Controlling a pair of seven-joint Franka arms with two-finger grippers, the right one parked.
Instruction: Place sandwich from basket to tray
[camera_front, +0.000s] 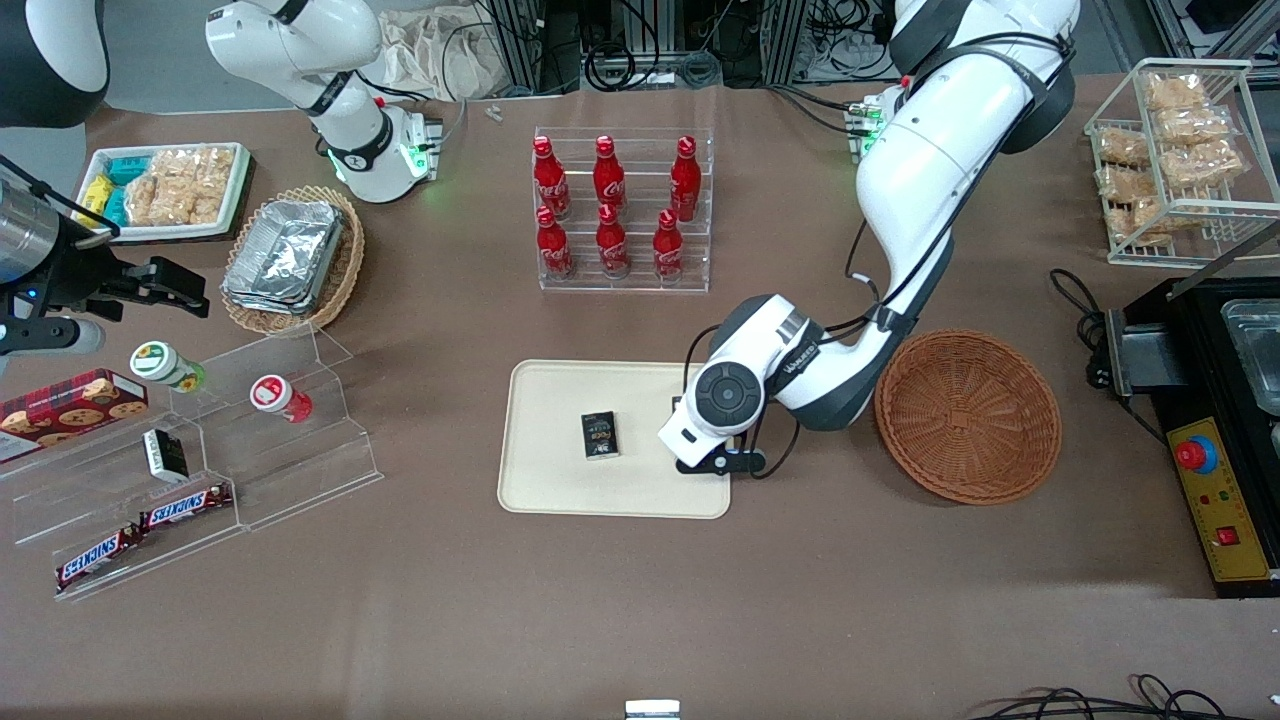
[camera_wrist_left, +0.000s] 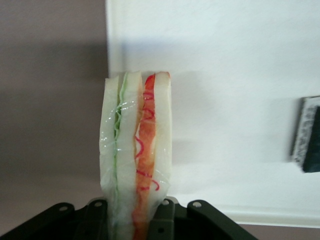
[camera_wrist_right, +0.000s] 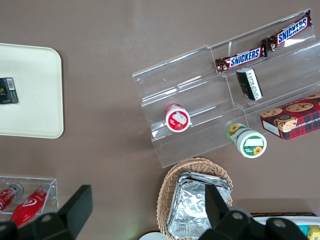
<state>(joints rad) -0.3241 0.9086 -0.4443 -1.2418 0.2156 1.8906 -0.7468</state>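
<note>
On the brown table, the gripper (camera_wrist_left: 135, 220) over the tray (camera_front: 540, 480) clamps the sandwich (camera_wrist_left: 136, 150), pale bread with red and green filling, between its jaws.

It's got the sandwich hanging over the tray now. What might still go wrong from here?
The gripper holds the sandwich by one narrow end, above the tray's edge nearest the basket. Two risks, as I judge them:

1. Released here, the wedge might tip over the low rim onto the table.

2. The sandwich is soft and wrapped in slick film, so it could slip or get squashed between the fingers.

The small dark packet lies apart, so it is unlikely to be hit.
</note>
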